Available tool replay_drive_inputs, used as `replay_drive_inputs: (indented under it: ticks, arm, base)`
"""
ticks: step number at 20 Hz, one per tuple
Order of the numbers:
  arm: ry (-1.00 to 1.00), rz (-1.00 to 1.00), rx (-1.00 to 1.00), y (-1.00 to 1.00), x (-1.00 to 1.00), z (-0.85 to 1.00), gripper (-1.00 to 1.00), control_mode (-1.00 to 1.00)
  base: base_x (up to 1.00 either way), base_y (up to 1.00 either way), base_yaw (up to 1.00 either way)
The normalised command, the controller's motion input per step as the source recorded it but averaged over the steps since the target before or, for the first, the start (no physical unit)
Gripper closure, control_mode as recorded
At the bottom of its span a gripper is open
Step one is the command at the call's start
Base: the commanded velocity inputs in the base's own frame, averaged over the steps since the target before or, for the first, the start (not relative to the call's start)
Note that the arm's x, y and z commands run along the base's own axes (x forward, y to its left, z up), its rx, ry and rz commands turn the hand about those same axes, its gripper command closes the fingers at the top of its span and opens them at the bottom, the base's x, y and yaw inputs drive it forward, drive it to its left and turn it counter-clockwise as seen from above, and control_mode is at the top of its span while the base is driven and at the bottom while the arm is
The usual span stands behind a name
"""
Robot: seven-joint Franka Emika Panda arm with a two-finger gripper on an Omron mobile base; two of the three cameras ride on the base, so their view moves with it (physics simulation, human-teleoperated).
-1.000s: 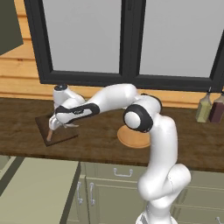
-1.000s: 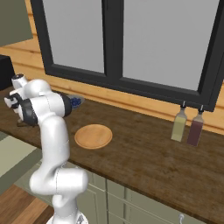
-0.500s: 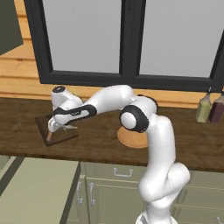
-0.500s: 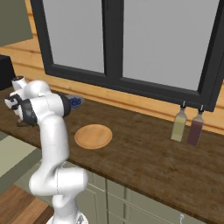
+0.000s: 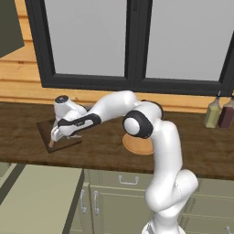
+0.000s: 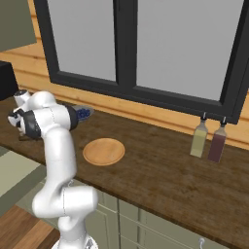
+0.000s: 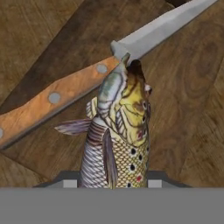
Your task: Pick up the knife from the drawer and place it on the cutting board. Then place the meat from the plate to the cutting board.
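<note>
Dark wooden countertop [image 5: 105, 151] runs under a big black-framed window [image 5: 132, 41]. One thin dark-brown cutting board [image 5: 45, 129] sits at nine o'clock, one round tan plate [image 6: 103, 151] at centre. One wooden-handled silver knife [image 7: 65, 94] already lies on the board. The gripper [image 5: 54, 135] hovers just above, jaws clamped on the one speckled fish, the meat [image 7: 119, 131]. Looks like the last step: lower it and let go beside the knife.

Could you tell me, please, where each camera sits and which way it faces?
Left base view: behind-left, facing the counter; the arm reaches left to the cutting board.
Right base view: behind-right, facing the plate and bottles; arm at left.
Hand view: looks down the gripper at the fish and knife.
Both base views share the plate.
</note>
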Motion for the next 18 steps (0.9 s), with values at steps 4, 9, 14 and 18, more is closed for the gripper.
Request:
replay_drive_inputs:
  ticks: [4, 9, 14, 18]
  arm:
    - [-0.01, 0.0, 0.0, 0.0, 0.36, 0.0, 1.0, -1.0]
    - [0.0, 0.0, 0.0, 0.01, 0.38, 0.0, 1.0, -1.0]
    - [0.0, 0.0, 0.0, 0.06, 0.11, 0.0, 1.0, -1.0]
    - [0.01, 0.01, 0.0, 0.14, 0.0, 0.0, -1.0, -1.0]
  base:
    - [0.0, 0.0, 0.0]
    - [0.0, 0.0, 0.0]
    - [0.0, 0.0, 0.0]
    - [0.0, 0.0, 0.0]
